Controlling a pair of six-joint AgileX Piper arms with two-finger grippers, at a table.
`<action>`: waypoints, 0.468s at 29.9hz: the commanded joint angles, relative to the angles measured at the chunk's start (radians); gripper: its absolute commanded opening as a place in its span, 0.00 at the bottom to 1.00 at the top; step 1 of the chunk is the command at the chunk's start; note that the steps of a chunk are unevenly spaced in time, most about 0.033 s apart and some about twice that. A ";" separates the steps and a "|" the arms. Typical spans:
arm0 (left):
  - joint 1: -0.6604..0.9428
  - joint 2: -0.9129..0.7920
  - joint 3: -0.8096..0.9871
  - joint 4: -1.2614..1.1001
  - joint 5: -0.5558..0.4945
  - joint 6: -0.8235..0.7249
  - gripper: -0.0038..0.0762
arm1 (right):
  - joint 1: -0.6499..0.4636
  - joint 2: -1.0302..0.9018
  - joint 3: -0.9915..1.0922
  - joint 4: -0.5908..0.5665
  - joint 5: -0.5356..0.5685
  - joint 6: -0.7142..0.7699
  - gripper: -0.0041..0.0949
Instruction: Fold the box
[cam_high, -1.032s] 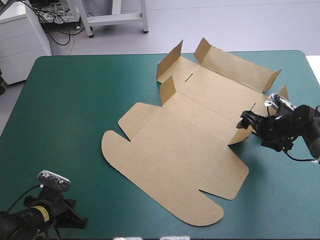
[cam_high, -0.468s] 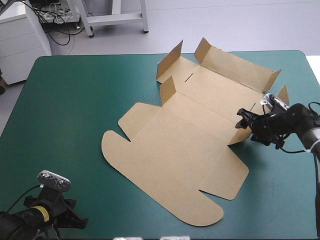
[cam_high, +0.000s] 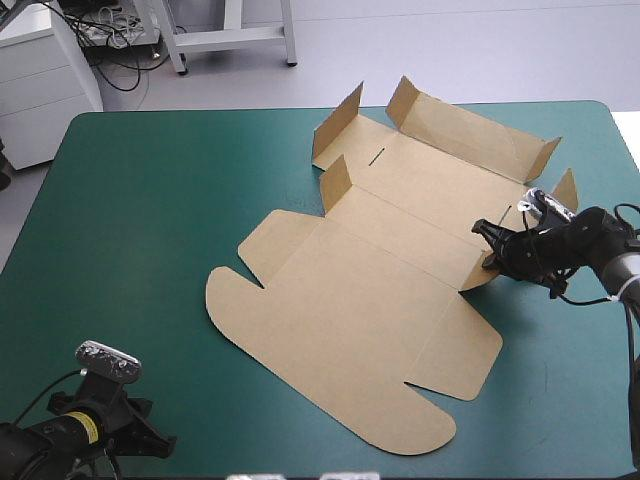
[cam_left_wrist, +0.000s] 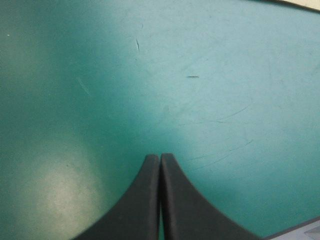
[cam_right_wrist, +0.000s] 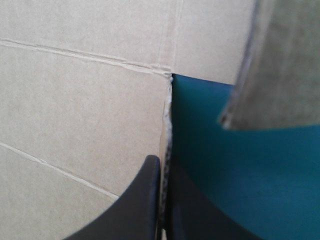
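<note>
The brown box (cam_high: 370, 300) lies mostly flat across the middle of the table, its lid with rounded corners toward the near edge. At the far end its long wall (cam_high: 470, 130) and small flaps (cam_high: 340, 120) stand raised. My right gripper (cam_high: 490, 258) is at the box's right side, shut on the edge of a small side flap (cam_high: 480, 272). In the right wrist view the board's edge (cam_right_wrist: 166, 125) runs down between the black fingers of this gripper (cam_right_wrist: 162, 172). My left gripper (cam_high: 165, 443) rests at the near left corner, shut (cam_left_wrist: 159, 165) over bare teal-green cover.
The teal-green cover (cam_high: 130, 220) stretches wide between the box and the table's left edge. The table's right edge (cam_high: 625, 150) lies close behind my right arm. A raised flap (cam_right_wrist: 280, 65) hangs close over the cover beside the right gripper.
My right gripper has gone from open to shut on the side flap's edge and moved in slightly. The box's near part has shifted a little. The left arm has stayed still.
</note>
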 joint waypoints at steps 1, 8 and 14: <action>-0.003 0.008 -0.022 -0.005 -0.035 -0.004 0.01 | -0.005 -0.029 -0.031 0.012 -0.015 -0.051 0.02; -0.003 0.008 -0.022 -0.005 -0.035 -0.004 0.01 | -0.005 -0.029 -0.031 0.009 -0.015 -0.051 0.02; -0.003 0.008 -0.022 -0.005 -0.035 -0.004 0.01 | -0.005 -0.029 -0.059 -0.035 0.025 -0.163 0.02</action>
